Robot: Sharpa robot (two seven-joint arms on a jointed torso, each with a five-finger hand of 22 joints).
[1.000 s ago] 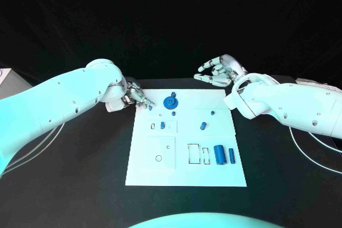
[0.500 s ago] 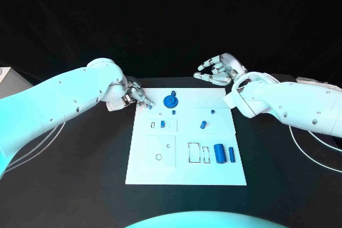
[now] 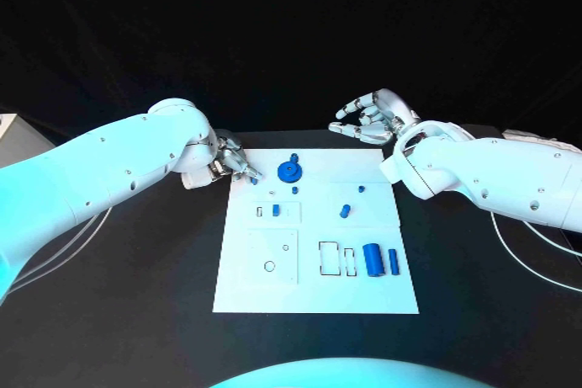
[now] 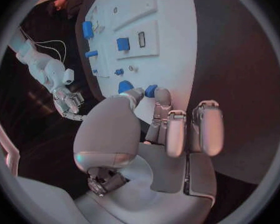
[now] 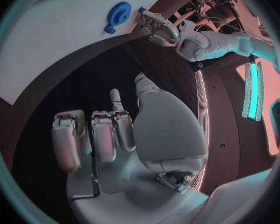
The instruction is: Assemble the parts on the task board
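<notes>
The white task board [image 3: 318, 236] lay in the middle of the black table [image 3: 145, 279], running from near the far edge toward the near one. At its far left corner the left robot hand [image 3: 228, 164] pinched a small blue peg [image 4: 151, 90] between fingertip and thumb, right over the board's edge; the other fingers [image 4: 205, 127] were curled loosely alongside. Just beside it on the board sat a round blue gear [image 3: 291, 172], one of the larger parts. Farther toward the near edge lay two short blue pieces [image 3: 347, 210] and, by the right edge of the board, two blue cylinders [image 3: 373, 262] side by side next to outlined slots.

The right robot hand [image 3: 371, 119] hovered above the far right corner of the board, clear of it, with its fingers partly bent and apart and nothing in them.

The parts looked like small rigid plastic: light, hard, unlikely to be damaged by a firm pinch, but smooth enough to slip or roll. The peg probably needed a fingertip hold across its sides, leaving the end free to enter a hole. The gear would likely be best taken by its rim or raised hub, and the cylinders across their width, since they could roll away if nudged.
</notes>
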